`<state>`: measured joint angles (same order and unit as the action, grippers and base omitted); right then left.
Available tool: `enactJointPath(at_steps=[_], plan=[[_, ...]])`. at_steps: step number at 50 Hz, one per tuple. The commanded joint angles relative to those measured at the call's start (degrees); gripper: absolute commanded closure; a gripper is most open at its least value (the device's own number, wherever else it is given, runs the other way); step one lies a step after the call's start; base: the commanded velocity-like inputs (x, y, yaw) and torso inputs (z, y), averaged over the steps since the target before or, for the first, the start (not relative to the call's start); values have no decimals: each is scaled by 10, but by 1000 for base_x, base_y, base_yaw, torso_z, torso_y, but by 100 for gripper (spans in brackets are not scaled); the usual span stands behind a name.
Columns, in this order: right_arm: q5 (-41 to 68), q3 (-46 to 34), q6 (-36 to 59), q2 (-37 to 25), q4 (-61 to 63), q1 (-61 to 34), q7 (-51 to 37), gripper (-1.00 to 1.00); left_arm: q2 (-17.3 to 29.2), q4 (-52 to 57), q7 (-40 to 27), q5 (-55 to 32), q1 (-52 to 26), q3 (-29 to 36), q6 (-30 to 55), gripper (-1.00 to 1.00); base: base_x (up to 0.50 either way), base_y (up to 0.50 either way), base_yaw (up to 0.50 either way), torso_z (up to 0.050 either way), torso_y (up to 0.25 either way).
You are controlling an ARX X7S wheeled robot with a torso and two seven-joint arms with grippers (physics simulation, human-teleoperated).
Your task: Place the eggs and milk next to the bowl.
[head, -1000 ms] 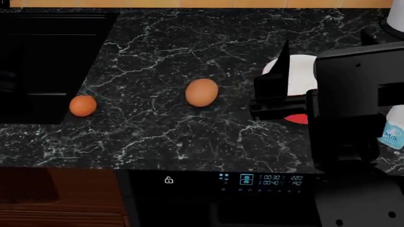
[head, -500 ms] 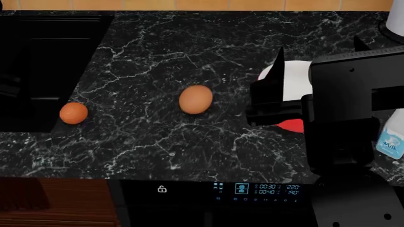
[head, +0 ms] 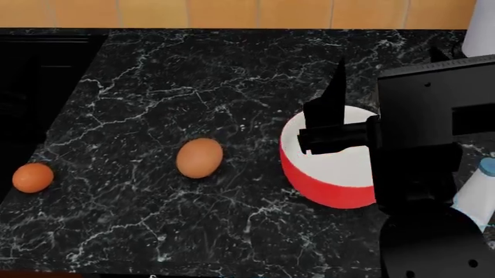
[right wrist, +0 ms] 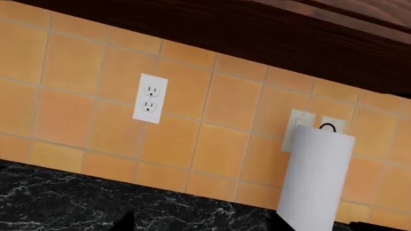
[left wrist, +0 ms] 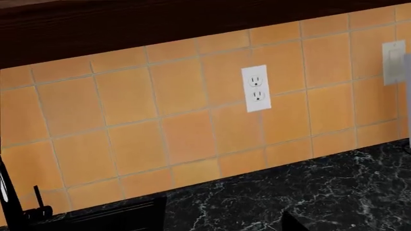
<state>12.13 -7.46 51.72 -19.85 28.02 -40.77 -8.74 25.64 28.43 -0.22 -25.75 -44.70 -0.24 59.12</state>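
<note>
Eggs first, from the head view: the nearer egg (head: 199, 157) lies on the dark marble tabletop (head: 178, 75) a little apart from the bowl (head: 332, 174), and the farther egg (head: 32, 177) sits well apart near the picture's left edge. The milk (head: 476, 194) stands off to the right of the bowl with a gap between, partly hidden by the right arm (head: 433, 127), though it may already count as placed. The right claw (head: 328, 127) hangs over the bowl's rim; I cannot tell how wide it stands, and nothing shows in it. Both eggs are left to move, by my reckoning.

The left wrist view shows only the tiled wall (left wrist: 180, 130), an outlet (left wrist: 255, 88), tabletop and the claw's dark fingertips at the bottom edge; no task thing.

The right wrist view shows the wall, an outlet and a white paper-towel roll (right wrist: 314, 178); its claw's opening is not readable.
</note>
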Motion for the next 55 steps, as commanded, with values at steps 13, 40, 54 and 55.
enactJointPath(at_steps=[13,40,54,55], plan=[[-3,-8,2,5,-17,-11,10,-100,-12,-50,14,-5,7,-11,-48,-100,327,-134,0,0,1],[1,-23,9,6,-21,-13,9,-100,-12,-41,8,-16,21,-16,-41,-100,133,-44,0,0,1],[8,-20,14,6,-16,-12,9,-100,1,-48,25,-66,-3,-30,38,-100,0,0,0,0,0],[9,-19,13,5,-16,-10,9,-100,6,-48,31,-75,-8,-29,53,-100,0,0,0,0,0]])
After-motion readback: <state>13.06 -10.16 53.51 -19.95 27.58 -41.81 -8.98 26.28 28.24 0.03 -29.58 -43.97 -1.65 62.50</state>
